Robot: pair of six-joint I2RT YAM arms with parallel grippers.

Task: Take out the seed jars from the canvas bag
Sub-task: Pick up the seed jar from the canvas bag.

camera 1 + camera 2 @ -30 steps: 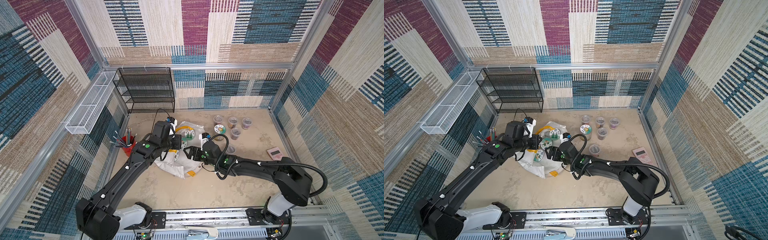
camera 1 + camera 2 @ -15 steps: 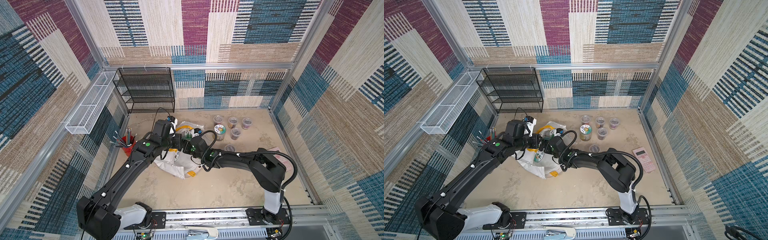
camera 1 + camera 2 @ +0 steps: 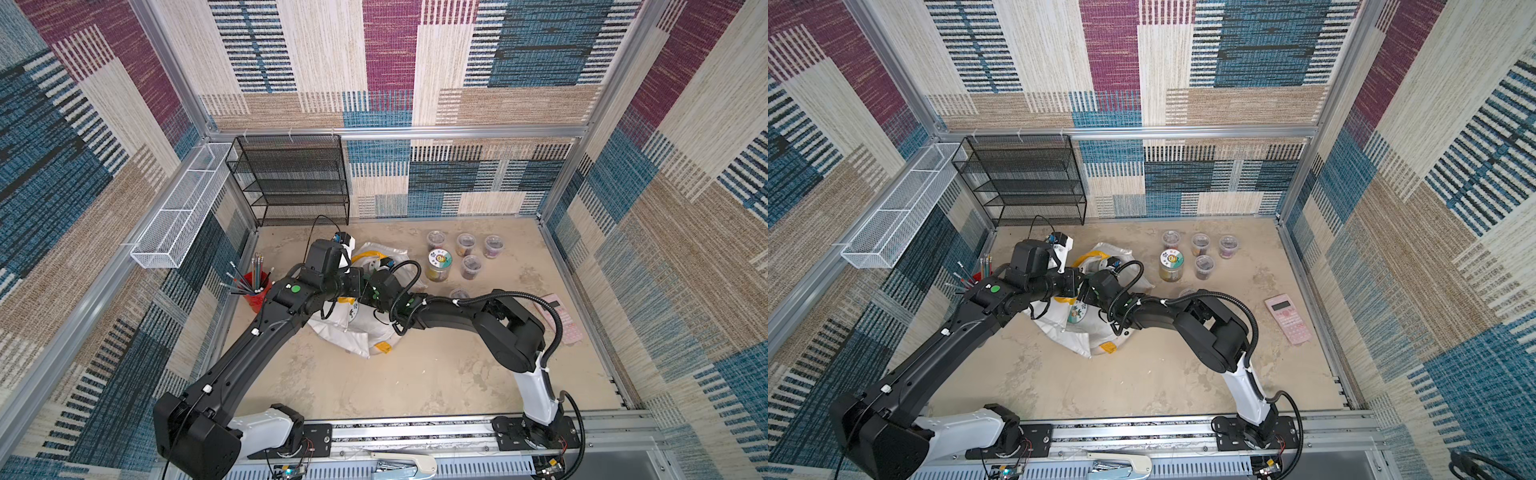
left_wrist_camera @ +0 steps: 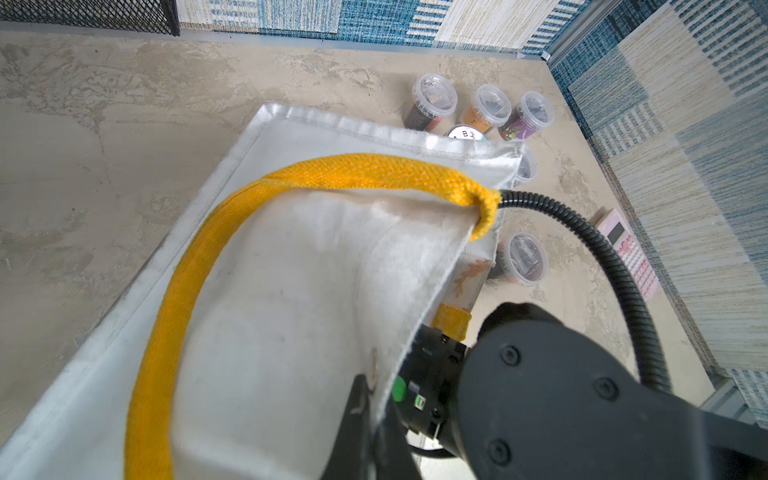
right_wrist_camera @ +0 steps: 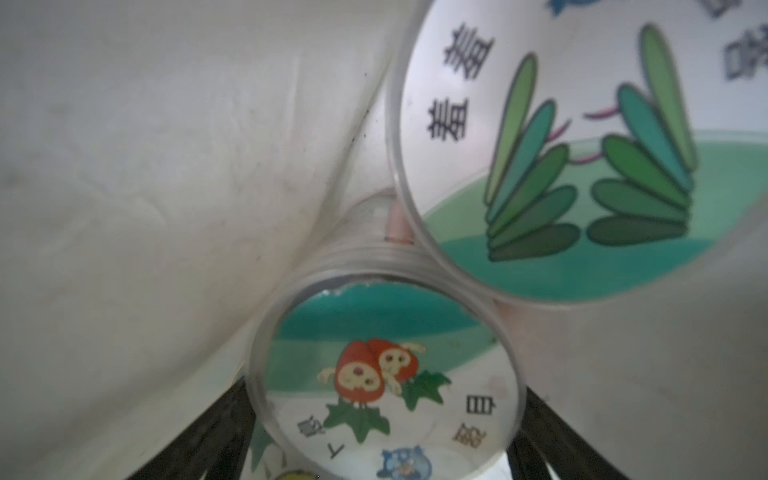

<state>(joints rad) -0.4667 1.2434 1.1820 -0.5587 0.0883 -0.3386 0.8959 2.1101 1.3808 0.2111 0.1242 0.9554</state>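
White canvas bag [image 5: 166,166] and a leaf-lidded jar [image 5: 582,145] crowd the red-pictured jar [image 5: 386,374].

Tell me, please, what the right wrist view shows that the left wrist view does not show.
Only the right wrist view: the canvas bag from inside, holding the red-fruit jar and the leaf jar, with the right hand, its fingers flanking the red-fruit lid. Only the left wrist view: the yellow strap, small tubs standing outside, the pink calculator, the right arm. Both: the bag's white cloth.
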